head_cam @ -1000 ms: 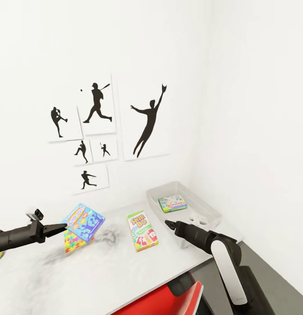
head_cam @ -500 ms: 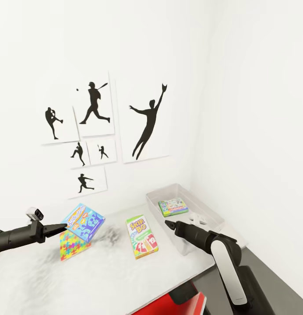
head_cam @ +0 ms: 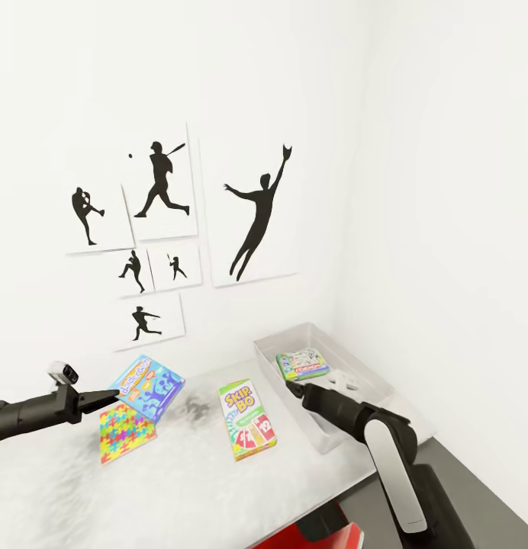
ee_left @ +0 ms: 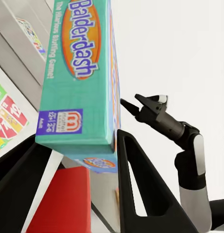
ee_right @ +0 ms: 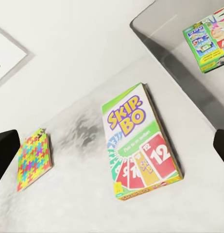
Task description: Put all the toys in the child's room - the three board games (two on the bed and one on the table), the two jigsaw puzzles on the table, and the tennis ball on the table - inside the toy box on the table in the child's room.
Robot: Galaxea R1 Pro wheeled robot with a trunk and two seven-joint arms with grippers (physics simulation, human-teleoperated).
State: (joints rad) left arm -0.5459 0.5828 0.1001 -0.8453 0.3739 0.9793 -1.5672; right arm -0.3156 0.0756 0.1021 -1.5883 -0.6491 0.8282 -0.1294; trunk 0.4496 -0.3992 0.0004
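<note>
Left tool (head_cam: 111, 396) clamping Balderdash box (head_cam: 147, 386) above table edge (head_cam: 325, 488), right tool (head_cam: 293, 389) spread empty.

bare surface (head_cam: 180, 488) between left end effector (head_cam: 111, 396) and skip-bo box (head_cam: 246, 419). jigsaw puzzle (head_cam: 124, 432) lies below left end effector. right end effector (head_cam: 291, 387) hangs just beside toy box (head_cam: 363, 375) near wall; box interior mostly open beyond green game (head_cam: 302, 365).
</note>
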